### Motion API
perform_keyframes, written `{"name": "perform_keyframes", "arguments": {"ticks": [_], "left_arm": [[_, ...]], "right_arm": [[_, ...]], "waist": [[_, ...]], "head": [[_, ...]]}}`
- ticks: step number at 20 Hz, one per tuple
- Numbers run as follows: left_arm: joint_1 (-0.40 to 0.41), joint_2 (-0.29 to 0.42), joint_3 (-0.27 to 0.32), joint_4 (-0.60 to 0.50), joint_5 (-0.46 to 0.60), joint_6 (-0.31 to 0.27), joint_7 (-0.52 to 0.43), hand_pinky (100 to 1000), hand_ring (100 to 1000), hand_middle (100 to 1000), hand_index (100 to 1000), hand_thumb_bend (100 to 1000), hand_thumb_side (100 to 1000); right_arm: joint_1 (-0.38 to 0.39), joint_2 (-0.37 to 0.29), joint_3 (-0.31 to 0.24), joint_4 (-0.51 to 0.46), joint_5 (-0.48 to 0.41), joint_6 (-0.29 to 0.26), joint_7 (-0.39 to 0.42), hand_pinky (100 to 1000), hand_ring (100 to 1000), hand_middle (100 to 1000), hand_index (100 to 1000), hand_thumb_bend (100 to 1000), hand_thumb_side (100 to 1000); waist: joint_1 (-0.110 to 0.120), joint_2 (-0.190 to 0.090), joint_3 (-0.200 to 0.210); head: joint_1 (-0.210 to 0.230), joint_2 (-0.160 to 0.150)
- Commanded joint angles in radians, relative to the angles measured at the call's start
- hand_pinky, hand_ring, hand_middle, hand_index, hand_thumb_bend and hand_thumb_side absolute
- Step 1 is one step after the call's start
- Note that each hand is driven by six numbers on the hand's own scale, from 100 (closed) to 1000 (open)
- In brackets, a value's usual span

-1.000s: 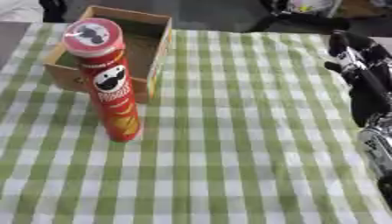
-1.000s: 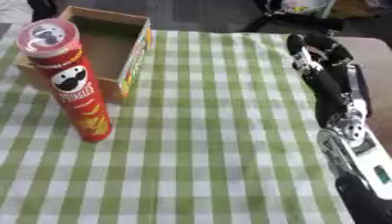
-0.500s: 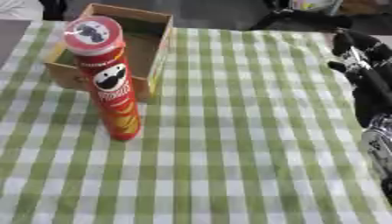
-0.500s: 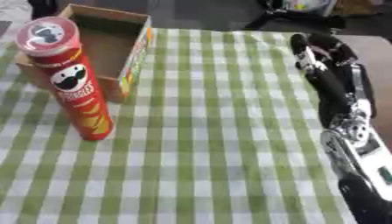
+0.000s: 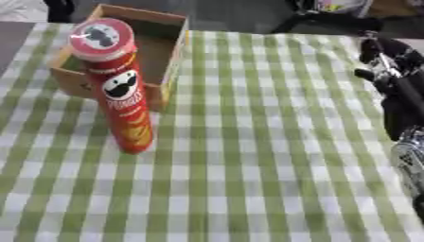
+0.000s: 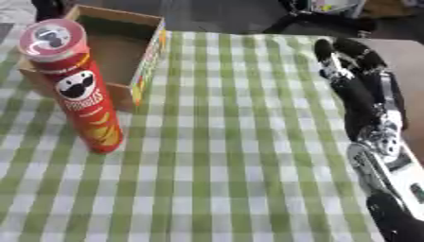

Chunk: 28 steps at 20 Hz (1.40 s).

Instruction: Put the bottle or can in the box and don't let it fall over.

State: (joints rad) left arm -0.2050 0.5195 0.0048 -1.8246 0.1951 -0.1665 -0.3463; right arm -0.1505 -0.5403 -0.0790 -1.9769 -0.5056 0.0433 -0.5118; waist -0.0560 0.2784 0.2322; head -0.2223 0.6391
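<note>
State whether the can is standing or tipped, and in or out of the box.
Standing, outside. The can stands on the cloth before the box.

right hand: black, silver accents | forearm: silver-white casing, black joints

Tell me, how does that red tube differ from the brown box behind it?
The red tube is tall, round and narrow; the box is low, wide and square-cornered. The tube has a lid on top; the box is open and holds nothing visible. The tube stands outside the box, in front of its near wall. Both sit upright on the checked cloth.
</note>
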Motion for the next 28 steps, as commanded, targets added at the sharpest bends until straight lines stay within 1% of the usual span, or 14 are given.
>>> {"name": "perform_keyframes", "arguments": {"ticks": [1,9,11,16,28], "left_arm": [[-0.022,0.034,-0.007,-0.008,0.007,0.004,-0.011,1000,1000,903,925,484,437],[-0.059,0.035,-0.03,0.008,0.004,0.016,-0.016,1000,1000,890,918,486,461],[-0.068,0.035,-0.037,0.013,0.0,0.016,-0.017,1000,1000,887,918,485,496],[-0.083,0.033,-0.051,0.024,-0.013,0.014,-0.021,1000,1000,889,928,483,518],[-0.128,0.029,-0.073,0.046,-0.034,0.019,-0.035,1000,1000,899,933,482,494]], "right_arm": [[-0.012,-0.013,-0.004,-0.023,-0.003,0.0,0.003,719,765,757,733,534,322],[-0.016,-0.011,-0.001,-0.023,-0.004,0.002,0.006,720,766,757,733,531,322],[-0.017,-0.01,0.0,-0.023,-0.005,0.002,0.006,720,765,757,733,531,321],[-0.018,-0.008,0.002,-0.023,-0.005,0.004,0.008,720,766,757,733,531,318],[-0.022,-0.006,0.008,-0.023,-0.006,0.006,0.015,721,766,757,733,532,314]], "waist": [[0.004,-0.011,-0.002],[0.005,-0.009,-0.005],[0.005,-0.008,-0.006],[0.005,-0.005,-0.008],[0.005,-0.001,-0.012]], "head": [[0.005,-0.014],[0.005,-0.016],[0.006,-0.018],[0.009,-0.019],[0.014,-0.023]]}}
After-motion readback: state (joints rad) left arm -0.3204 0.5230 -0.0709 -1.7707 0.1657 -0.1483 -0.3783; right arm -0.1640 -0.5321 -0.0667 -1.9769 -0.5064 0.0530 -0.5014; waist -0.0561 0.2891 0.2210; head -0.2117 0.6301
